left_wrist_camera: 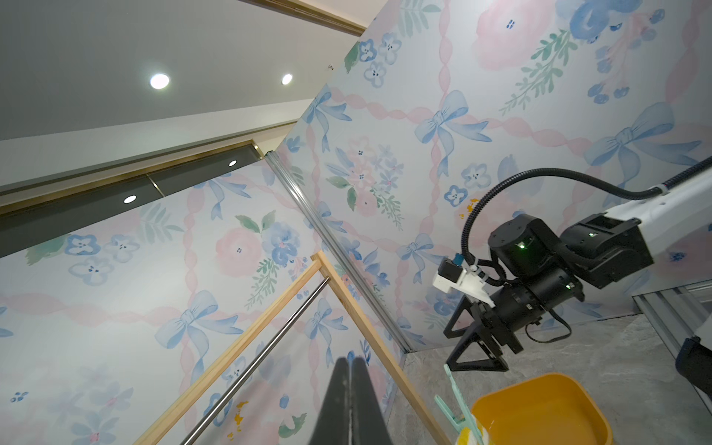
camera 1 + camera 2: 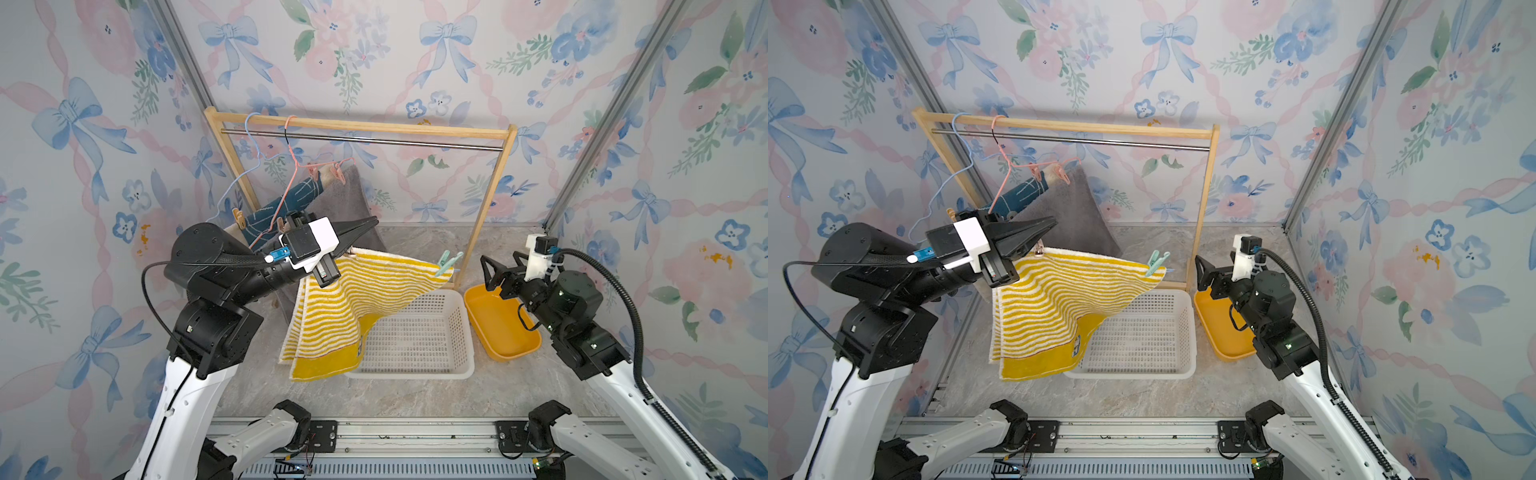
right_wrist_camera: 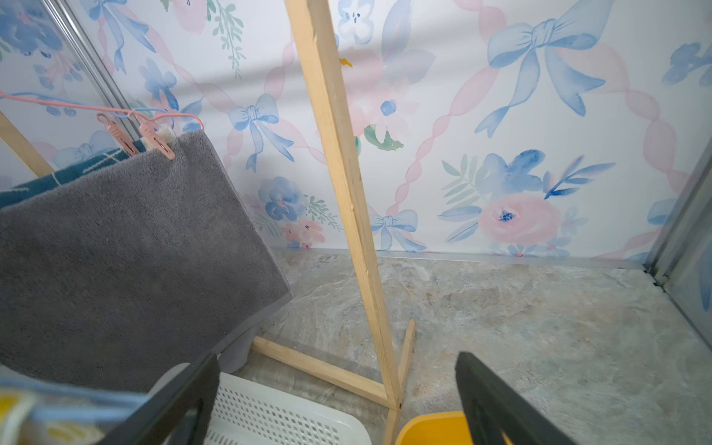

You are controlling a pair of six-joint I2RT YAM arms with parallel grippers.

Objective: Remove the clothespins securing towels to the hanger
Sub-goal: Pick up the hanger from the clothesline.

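Hovering over the yellow bin (image 2: 498, 328), the right gripper (image 2: 498, 257) stood open, probably readied for the green clothespin (image 2: 448, 262) at its nine o'clock, which pinned a corner of the striped towel (image 2: 365, 291); the left gripper (image 2: 374, 222) was closed, holding the towel up.

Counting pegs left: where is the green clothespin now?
In both top views the green clothespin is clipped to a raised corner of the yellow striped towel, beside the right post of the wooden rack, above the white basket.
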